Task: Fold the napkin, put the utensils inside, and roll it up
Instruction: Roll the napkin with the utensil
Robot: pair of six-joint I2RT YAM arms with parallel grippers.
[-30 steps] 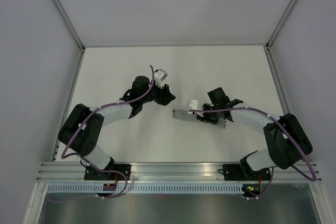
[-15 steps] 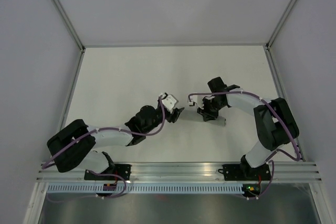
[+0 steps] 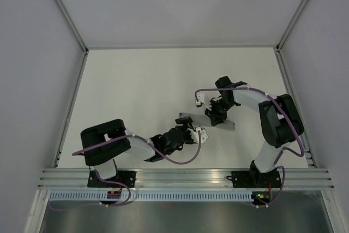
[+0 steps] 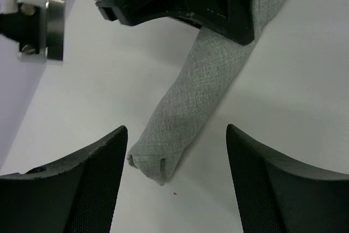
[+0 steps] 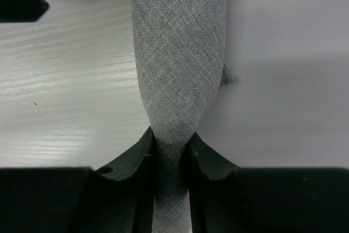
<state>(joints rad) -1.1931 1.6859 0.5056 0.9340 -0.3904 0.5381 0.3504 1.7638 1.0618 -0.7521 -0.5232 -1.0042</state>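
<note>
Rolled napkin [image 4: 196, 107] lying on the tabletop [image 3: 125, 85], held near its middle.
The right gripper [image 5: 170, 140] is nearly closed, pinching the grey roll between its fingers. The left gripper [image 4: 175, 129] stands wide apart, gripping nothing, its fingers flanking one end of the roll.

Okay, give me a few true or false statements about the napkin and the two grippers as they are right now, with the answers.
1. The napkin is rolled into a narrow tube. True.
2. The right gripper is open and clear of the napkin. False: it is shut on the napkin.
3. The left gripper is open. True.
4. The left gripper clamps one end of the roll. False: that end lies between its fingers, with a gap on each side.
</note>
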